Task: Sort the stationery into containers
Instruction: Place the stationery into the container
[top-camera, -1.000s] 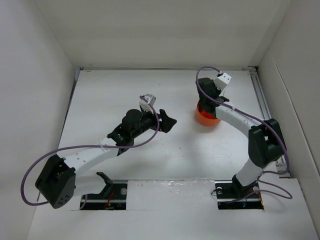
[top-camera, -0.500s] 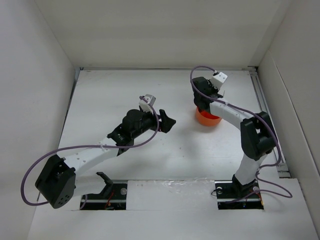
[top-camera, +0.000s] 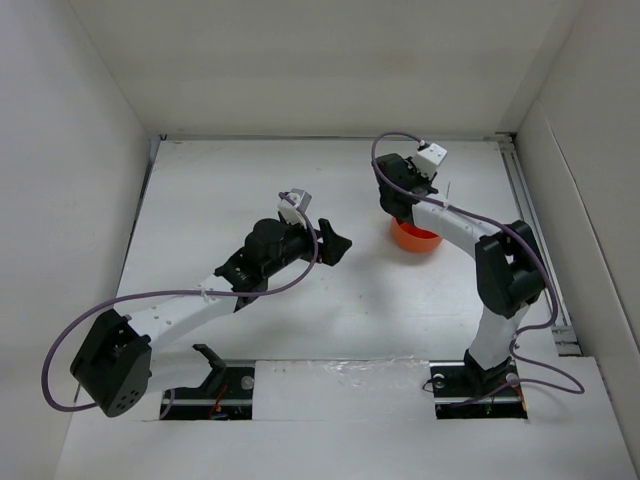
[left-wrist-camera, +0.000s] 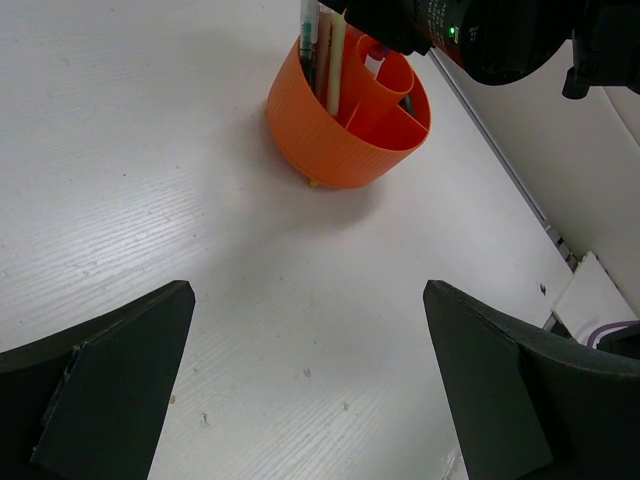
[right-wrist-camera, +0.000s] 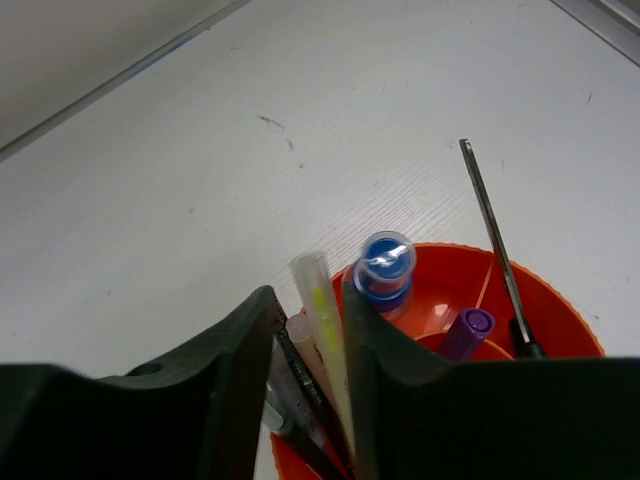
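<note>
right claw (right-wrist-camera: 310, 300): narrow, one pad on each side of the yellow marker (right-wrist-camera: 325, 340). Looks clamped on it.
yellow marker: upright, lower end already down inside the tub (right-wrist-camera: 550, 300).
why held so: a grip from above keeps the marker vertical, so it goes end-first into a slot and clears the items already standing there.
beside marker: pens (right-wrist-camera: 295, 400) crowd against it in the same gap. Can't tell if the pads touch them.
tub: orange, round, with dividers (left-wrist-camera: 385, 95). It sits on the surface (left-wrist-camera: 150, 200) directly under the right claw, at the far right in the top view.
in tub: bottle (right-wrist-camera: 385, 265) with blue cap, upright, just beside the yellow marker. Purple marker (right-wrist-camera: 467, 330) is near the middle. Scissors (right-wrist-camera: 487, 220) have a thin blade sticking up and a black part low by the rim.
why upright: judged, narrow compartments make long items stand and lean on the walls.
left claw (left-wrist-camera: 307, 300): wide open, holds nothing, touches nothing. It hovers over the surface facing the tub, well apart from it.
why there: probably parked clear of the right arm.
stage: judged late, several items already sorted. Next is likely to open the right claw and lift straight up.
risk: snagging the neighbouring pens on the way out.
</note>
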